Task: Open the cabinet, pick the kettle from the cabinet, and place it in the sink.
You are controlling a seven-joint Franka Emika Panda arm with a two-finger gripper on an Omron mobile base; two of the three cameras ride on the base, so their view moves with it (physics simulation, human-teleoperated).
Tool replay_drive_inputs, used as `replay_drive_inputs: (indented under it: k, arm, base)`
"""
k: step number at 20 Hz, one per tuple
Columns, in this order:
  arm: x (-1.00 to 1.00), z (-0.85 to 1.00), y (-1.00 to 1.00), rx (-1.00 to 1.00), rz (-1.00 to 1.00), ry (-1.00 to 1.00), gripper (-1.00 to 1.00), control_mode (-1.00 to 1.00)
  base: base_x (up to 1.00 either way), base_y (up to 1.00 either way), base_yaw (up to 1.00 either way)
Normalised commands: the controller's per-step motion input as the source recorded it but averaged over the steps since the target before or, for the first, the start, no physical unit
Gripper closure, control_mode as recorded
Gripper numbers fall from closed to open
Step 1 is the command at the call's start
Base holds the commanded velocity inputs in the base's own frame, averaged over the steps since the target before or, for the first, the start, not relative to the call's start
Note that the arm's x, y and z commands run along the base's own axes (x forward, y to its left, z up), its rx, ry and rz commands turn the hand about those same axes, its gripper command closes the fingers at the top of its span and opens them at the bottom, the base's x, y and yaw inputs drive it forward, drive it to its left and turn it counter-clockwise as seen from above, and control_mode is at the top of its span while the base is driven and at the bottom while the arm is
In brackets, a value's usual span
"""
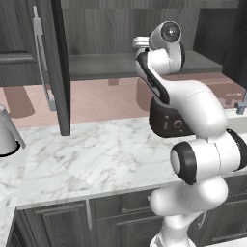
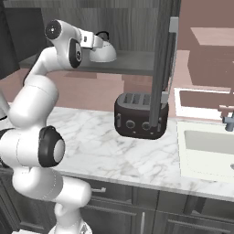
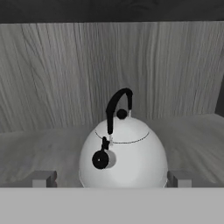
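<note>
The kettle point(image 3: 124, 155) sits upright on the open cabinet point(image 2: 137, 61) shelf, dead ahead at twelve o'clock between the wide-spread pincer point(image 3: 111, 179) tips, so I judge it best to ease forward squarely before closing.

Smooth white kettle point(image 3: 124, 157) sits on matt wood-grain cabinet point(image 3: 52, 78) shelf.

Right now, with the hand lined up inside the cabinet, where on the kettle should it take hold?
Probably across the kettle's round body, coming straight in from the front. The open gripper has its fingertips at either side of the dome. The thin black loop handle stands on top, edge-on and harder to pinch.
</note>
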Motion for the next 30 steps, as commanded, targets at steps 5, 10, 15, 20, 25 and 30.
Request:
replay_drive_inputs:
  k: [5,10,15,20,25,30]
  arm:
    - [0.21,0.0,0.01,0.0,0.0,0.0,-1.0,-1.0]
    - [0.2,0.0,0.03,0.0,0.0,0.0,-1.0,-1.0]
    - [0.2,0.0,0.05,0.0,0.0,0.0,-1.0,-1.0]
    - [0.15,0.0,0.01,0.0,0.0,0.01,-1.0,-1.0]
    - [0.15,-0.04,0.0,0.0,-0.01,0.0,-1.0,-1.0]
    - [0.17,-0.04,0.0,0.0,-0.02,0.0,-1.0,-1.0]
  base:
    - [0.0,0.0,0.0]
    - [0.0,0.0,0.0]
    - [0.0,0.0,0.0]
    - [0.0,0.0,0.0]
    - [0.0,0.0,0.0]
    - [0.0,0.0,0.0]
